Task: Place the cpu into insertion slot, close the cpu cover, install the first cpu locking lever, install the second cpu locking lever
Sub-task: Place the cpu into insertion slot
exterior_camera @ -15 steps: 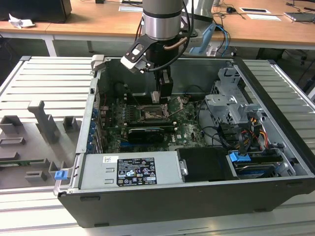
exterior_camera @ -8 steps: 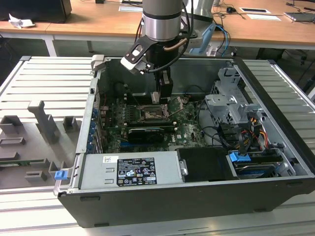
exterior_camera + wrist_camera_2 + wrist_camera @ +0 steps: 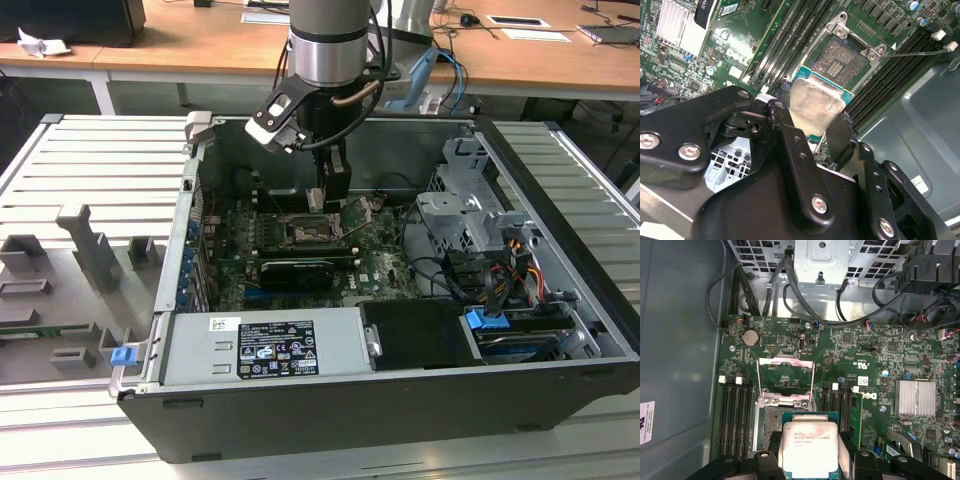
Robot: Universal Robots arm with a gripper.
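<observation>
The black gripper [image 3: 814, 125] is clamping its 2 fingers [image 3: 839, 134] on the flat square silver-grey cpu [image 3: 812, 447], hovering it just above the black-rimmed square insertion slot [image 3: 840, 57], offset away from the open silvery cpu cover [image 3: 786, 371].

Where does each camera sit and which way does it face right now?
Exterior view: off the arm, looking down into the open computer case; arm and claw over the motherboard.
Second wrist view: at the wrist, looking past the claw's links at the cpu over the insertion slot.
First wrist view: at the wrist, facing the motherboard; claw grips the cpu, cpu cover open.
Shared: both wrist views show cpu and insertion slot.
</observation>
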